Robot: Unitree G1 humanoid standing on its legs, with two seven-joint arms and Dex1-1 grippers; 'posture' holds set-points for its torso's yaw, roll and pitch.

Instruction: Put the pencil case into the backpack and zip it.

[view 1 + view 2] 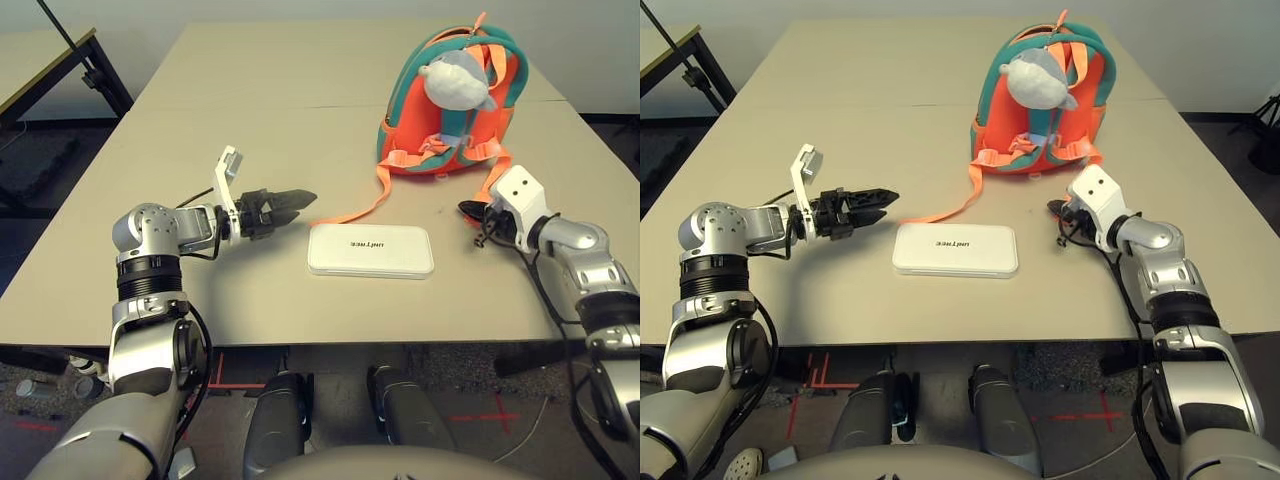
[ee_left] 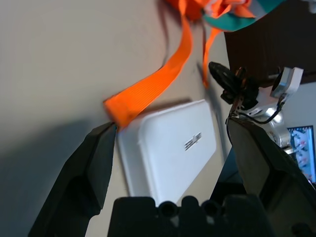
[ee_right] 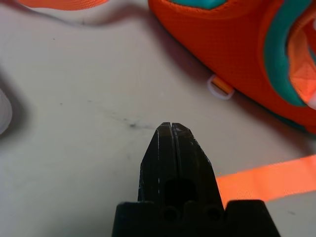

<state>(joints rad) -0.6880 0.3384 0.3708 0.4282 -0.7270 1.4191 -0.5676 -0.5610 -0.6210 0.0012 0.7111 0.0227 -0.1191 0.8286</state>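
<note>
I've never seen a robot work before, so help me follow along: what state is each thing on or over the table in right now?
Pencil case: closed, lying flat, lettering up
Backpack: upright, straps trailing on the table
Plush toy: hanging on the backpack
Left gripper: open, holding nothing
Right gripper: shut, holding nothing
</note>
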